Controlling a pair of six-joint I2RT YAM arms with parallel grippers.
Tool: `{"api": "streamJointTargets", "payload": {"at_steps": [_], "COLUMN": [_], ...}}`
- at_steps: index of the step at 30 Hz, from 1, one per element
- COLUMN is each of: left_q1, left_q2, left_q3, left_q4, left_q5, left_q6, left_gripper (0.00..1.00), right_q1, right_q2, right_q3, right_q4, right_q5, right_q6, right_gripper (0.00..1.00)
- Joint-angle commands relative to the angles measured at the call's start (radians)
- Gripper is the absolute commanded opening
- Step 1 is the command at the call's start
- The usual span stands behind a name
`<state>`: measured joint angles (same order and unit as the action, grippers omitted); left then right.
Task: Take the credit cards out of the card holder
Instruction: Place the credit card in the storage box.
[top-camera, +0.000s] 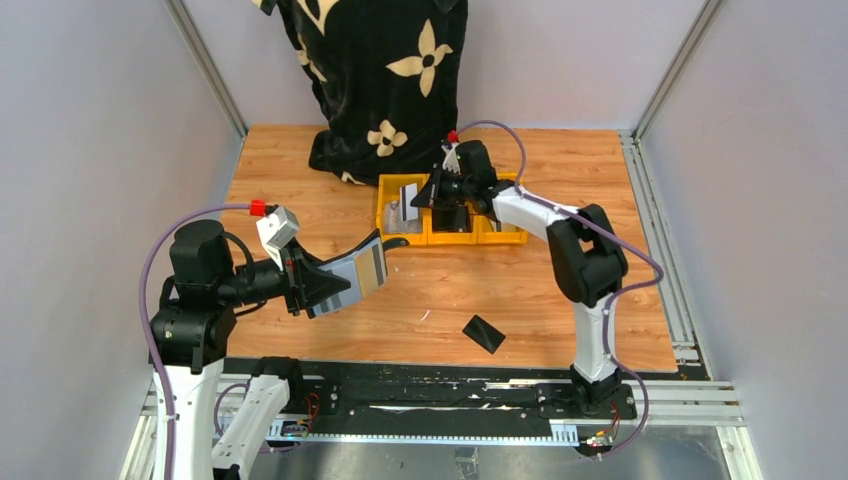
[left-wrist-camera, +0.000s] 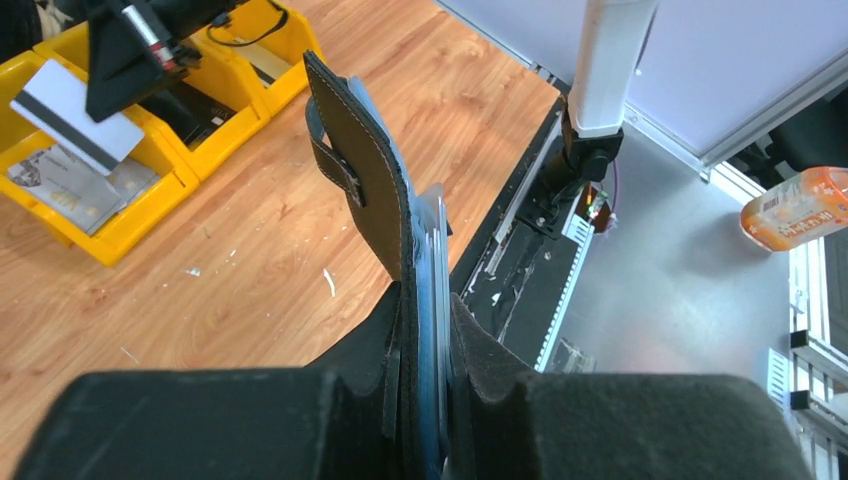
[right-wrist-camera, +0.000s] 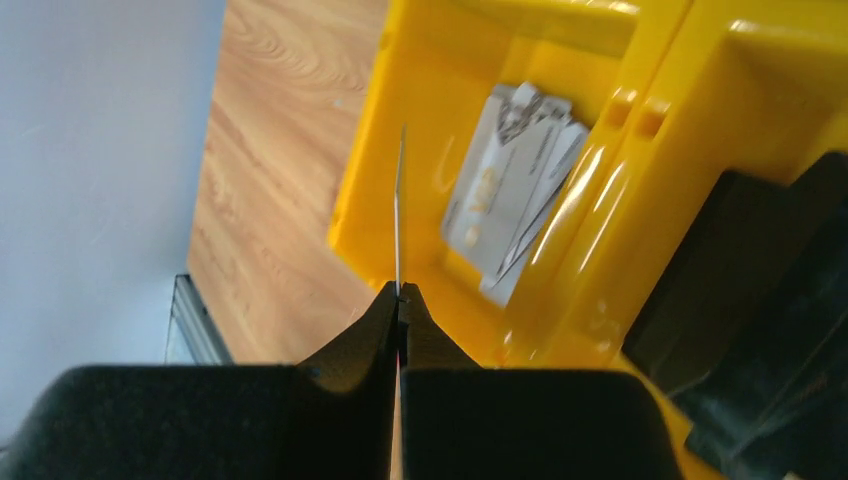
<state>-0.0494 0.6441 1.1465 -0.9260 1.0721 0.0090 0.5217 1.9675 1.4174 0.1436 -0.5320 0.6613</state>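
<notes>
My left tool (top-camera: 335, 283) is clamped on the card holder (top-camera: 360, 270) in the lower left of the top view, holding it up off the desk (top-camera: 560, 300). The holder is open, and its grey-blue striped inside faces the middle of the frame. In the left wrist view it stands on edge between the two pads, with its small closing tab (left-wrist-camera: 335, 165) on the left side.

My right tool (top-camera: 425, 190) is near the top middle of the top view, squeezed tight on one white card (top-camera: 408, 192) with a dark stripe. It hangs over the leftmost yellow bin (top-camera: 410, 238) in a row of bins. In the right wrist view that card is edge-on — just a thin line. More loose cards (right-wrist-camera: 510, 200) lie in a pile at the bottom of that bin.

A small black slab (top-camera: 484, 333) lies flat on the desk in the lower middle, well apart from both tools. A black cloth with pale flowers (top-camera: 385, 70) sits at the top.
</notes>
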Motion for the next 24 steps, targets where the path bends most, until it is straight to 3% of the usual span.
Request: {"api": "streamJointTargets", "payload": {"at_steps": [1,6,13,19,24], "left_q1": [-0.006,-0.006,-0.006,-0.006,-0.006], "left_q2": [-0.008,-0.021,-0.03,-0.035,-0.048], "left_q3": [0.008,0.005,0.021,0.051,0.074], "left_q4": [-0.014,-0.019,-0.019,-0.02,-0.019], "left_q5": [0.007,0.013,0.022,0.019,0.018], "left_q6": [0.049,0.068,0.077,0.075,0.065], "left_gripper": [0.0,0.0,0.0,0.0,0.0], "right_q1": [0.022,0.046,0.078,0.104,0.122], "right_q2": [0.119,0.23,0.258,0.088,-0.173], "right_q3": [0.145,0.259,0.352,0.266,0.096], "right_q4": [-0.046,-0.056,-0.138,-0.205,-0.172], "right_q5": [0.07,0.115,0.146,0.234,0.233], "right_q6": [-0.006,0.028,-0.01,-0.081,-0.12], "right_gripper": [0.0,0.02,0.39,0.48,0.67]}}
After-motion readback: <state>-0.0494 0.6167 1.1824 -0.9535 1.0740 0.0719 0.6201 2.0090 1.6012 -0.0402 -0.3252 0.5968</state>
